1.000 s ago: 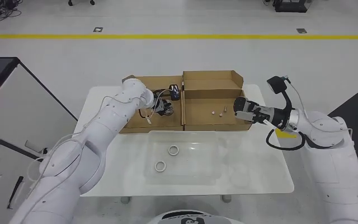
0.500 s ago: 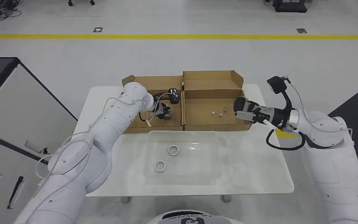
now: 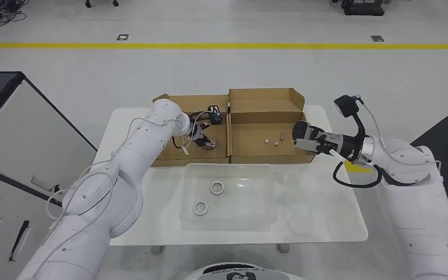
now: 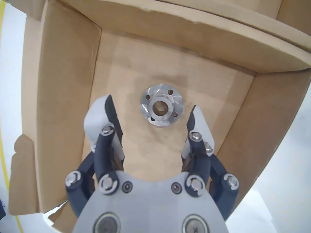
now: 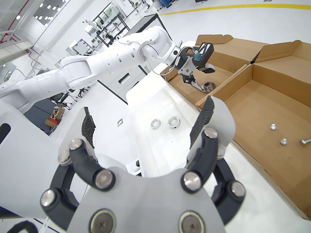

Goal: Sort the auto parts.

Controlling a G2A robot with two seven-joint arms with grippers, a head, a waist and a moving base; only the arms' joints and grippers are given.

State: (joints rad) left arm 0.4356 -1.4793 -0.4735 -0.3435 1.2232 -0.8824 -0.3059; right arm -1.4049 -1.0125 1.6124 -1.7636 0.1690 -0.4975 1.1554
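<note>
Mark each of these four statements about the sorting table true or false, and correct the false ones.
1. The left gripper is open above the metal flange. True.
2. The metal flange shares a cardboard box with the small fasteners. False: the small fasteners lie in the neighbouring box.
3. Two rings lie in the clear tray. True.
4. The right gripper is shut on a ring. False: it is open and holds nothing.
</note>
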